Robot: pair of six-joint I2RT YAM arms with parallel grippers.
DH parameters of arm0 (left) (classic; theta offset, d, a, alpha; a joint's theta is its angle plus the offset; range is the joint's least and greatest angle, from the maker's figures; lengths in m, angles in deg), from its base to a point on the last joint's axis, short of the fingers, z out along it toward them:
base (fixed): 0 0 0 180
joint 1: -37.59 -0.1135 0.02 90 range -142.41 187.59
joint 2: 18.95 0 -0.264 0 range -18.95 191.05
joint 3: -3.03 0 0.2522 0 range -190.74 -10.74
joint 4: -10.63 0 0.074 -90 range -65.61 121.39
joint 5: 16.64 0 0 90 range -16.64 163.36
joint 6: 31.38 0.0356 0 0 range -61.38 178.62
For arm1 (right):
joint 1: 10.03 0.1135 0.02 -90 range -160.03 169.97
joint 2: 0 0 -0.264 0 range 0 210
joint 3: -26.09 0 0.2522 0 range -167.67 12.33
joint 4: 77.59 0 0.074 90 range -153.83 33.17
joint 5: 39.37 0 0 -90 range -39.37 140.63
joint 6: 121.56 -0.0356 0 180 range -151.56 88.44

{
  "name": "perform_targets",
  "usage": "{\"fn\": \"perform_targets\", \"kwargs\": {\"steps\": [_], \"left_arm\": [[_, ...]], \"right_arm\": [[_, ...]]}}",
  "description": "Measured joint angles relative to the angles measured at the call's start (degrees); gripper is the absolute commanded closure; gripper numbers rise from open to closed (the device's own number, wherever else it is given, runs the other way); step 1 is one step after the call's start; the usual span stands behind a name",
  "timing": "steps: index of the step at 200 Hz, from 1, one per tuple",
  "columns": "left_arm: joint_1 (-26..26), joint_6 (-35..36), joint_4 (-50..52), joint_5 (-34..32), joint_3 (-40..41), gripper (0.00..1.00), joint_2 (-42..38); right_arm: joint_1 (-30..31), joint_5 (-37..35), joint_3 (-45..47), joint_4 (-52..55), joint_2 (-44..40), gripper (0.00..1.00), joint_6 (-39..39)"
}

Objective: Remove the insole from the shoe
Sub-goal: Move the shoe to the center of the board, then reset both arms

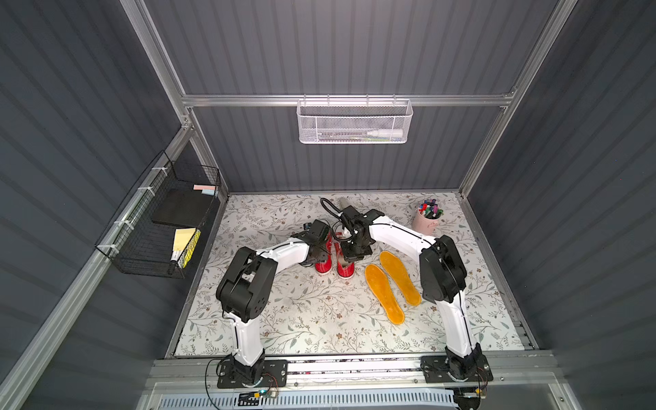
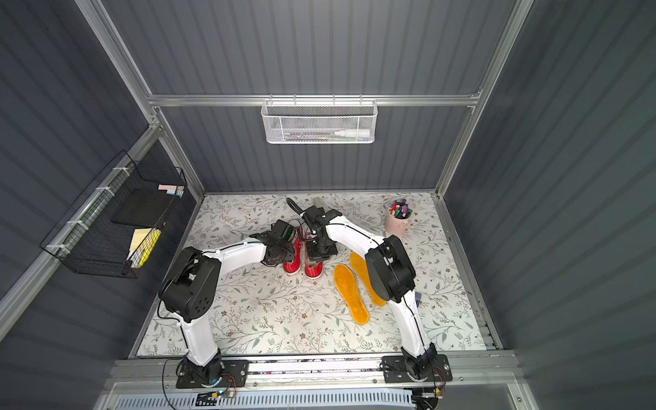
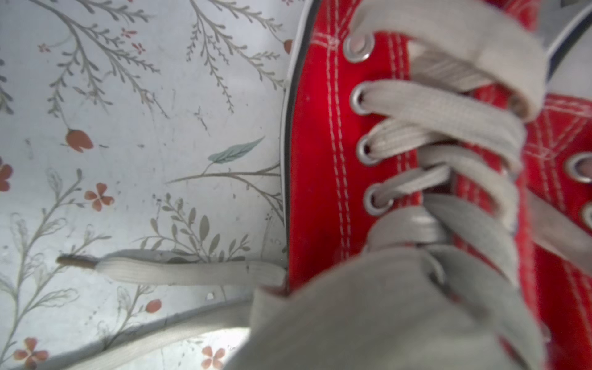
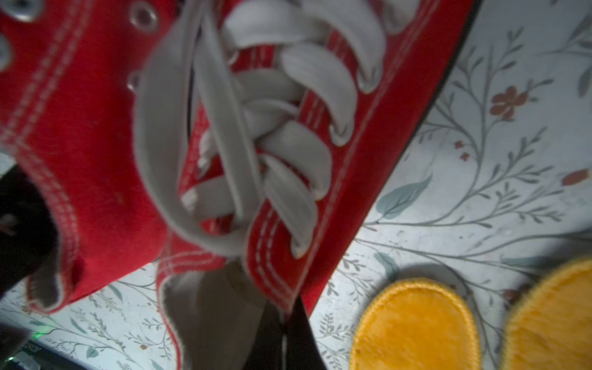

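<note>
Right pincer (image 1: 350, 256) sits closed at the red shoe's (image 1: 345, 271) mouth; the left pincer's (image 1: 320, 254) state cannot be told. Gripping the shoe, not its insole, would drag it.

I see red shoes (image 1: 323, 265) with pale grey laces (image 3: 442, 105), orange insoles (image 1: 384, 294), and a white tabletop (image 1: 301, 319) printed with floral sprigs.

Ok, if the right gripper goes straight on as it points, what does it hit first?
Probably the red shoe: the right gripper, shut, sits at its collar pointing along the laces, so the laced upper comes first. Depth is unclear; they may be in contact.
</note>
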Motion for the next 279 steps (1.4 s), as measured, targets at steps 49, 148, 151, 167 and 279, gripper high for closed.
{"fn": "perform_targets", "kwargs": {"steps": [49,148,151,167,279], "left_arm": [[0.11,-0.90,-0.07,0.85,0.00,0.38,-3.06],[-7.67,4.83,-1.73,-15.63,17.94,0.00,-35.43],[-8.46,5.73,-2.64,-16.22,19.08,0.01,-35.65],[-11.78,10.86,-8.02,-18.86,24.48,0.00,-35.04],[-20.57,31.54,-59.19,-7.41,44.74,0.00,-19.04]], "right_arm": [[-1.55,0.17,-1.05,-0.48,-0.42,0.53,2.03],[-15.19,-21.66,46.71,-17.25,-59.63,0.16,4.37],[-16.39,-22.80,49.07,-19.32,-60.70,0.15,5.09],[-21.99,-26.53,59.14,-29.11,-61.59,0.11,7.43],[-37.51,-17.70,78.71,-89.64,-39.04,0.01,19.39]]}}
